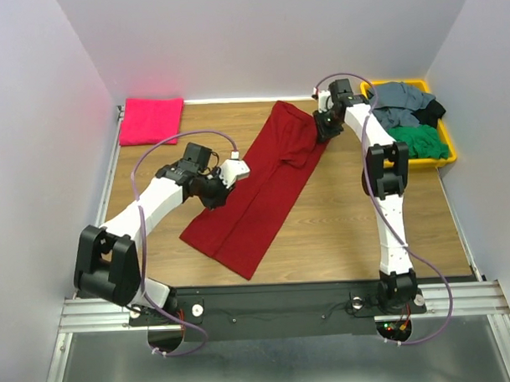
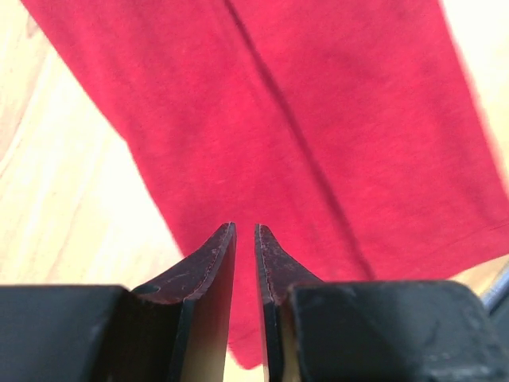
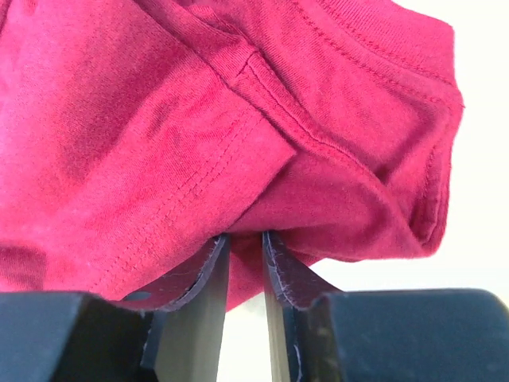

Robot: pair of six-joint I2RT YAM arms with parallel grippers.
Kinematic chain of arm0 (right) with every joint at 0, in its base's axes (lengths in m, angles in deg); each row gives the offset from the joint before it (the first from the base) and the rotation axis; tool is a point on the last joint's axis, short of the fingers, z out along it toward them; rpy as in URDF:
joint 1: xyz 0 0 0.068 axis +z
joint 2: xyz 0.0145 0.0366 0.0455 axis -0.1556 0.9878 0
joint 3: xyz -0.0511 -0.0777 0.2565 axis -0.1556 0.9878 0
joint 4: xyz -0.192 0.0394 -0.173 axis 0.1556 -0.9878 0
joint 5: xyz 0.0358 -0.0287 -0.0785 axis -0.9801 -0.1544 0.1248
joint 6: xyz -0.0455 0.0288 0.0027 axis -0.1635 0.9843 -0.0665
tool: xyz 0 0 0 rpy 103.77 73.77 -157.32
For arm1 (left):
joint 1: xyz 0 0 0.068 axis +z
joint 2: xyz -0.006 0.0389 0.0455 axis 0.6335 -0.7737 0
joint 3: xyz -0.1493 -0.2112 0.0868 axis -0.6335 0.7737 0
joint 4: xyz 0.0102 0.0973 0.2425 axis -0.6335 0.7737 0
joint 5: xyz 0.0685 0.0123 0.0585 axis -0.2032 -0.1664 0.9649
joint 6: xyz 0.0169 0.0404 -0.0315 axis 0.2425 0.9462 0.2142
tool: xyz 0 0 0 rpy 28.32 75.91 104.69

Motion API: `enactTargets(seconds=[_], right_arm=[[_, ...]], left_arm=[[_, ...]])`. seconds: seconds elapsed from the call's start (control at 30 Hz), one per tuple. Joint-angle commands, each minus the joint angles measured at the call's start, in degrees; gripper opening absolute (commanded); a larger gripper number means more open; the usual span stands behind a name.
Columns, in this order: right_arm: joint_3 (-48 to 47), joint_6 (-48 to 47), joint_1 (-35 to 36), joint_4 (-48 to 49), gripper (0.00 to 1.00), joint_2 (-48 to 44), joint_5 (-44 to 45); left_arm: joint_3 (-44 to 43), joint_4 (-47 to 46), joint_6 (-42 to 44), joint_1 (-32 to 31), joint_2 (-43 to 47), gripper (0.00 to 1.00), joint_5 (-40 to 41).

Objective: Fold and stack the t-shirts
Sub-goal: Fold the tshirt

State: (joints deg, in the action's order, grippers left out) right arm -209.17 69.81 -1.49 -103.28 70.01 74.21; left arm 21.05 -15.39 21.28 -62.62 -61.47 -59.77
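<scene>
Your crimson t-shirt (image 1: 263,191) lies as a long strip folded lengthwise, running diagonally across the wooden table (image 1: 340,230) from near-left to far-right. A straight crease shows down its length in the left wrist view.

Your left arm reaches forward and inward from its base, forearm angled toward the table's middle, wrist bent down at the strip's left edge about halfway along. The left gripper (image 2: 245,235) hangs over that edge. Its fingers are drawn almost together with only a thin slit between them, and you can see no fabric caught in that slit.

Your right arm rises straight up its side of the table, bends at the elbow beside the yellow bin (image 1: 449,146), and turns inward to the far end of the shirt. The right gripper (image 3: 246,239) is pinched on the crimson t-shirt there. In the right wrist view, hemmed, stitched fabric bunches over and around the fingertips and looks lifted off the surface. You cannot tell from these views which part of the shirt it is.

The hot-pink t-shirt (image 1: 152,119) sits folded in the far-left corner, well apart from both arms. The bin holds a heap of a grey shirt (image 1: 394,98), a green shirt (image 1: 421,142) and a black shirt (image 1: 435,109).
</scene>
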Motion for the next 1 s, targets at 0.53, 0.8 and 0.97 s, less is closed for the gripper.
enactTargets(seconds=[0.53,0.8,0.97], right_arm=[[2.7,-5.5,6.4,12.2,0.54,-5.3,9.0],[16.2,-6.1,6.2,11.9,0.59,-19.5,5.8],[21.4,-3.9,6.2,9.4,0.56,-23.8,-4.0]], left_arm=[[7.5,-7.5,10.4,-6.9,-15.2,0.22,11.9],[8.5,-3.6,3.2,-19.6,-12.5,0.21,4.5],[1.2,-1.1,-3.4,-24.5,-14.6,0.22,-2.1]])
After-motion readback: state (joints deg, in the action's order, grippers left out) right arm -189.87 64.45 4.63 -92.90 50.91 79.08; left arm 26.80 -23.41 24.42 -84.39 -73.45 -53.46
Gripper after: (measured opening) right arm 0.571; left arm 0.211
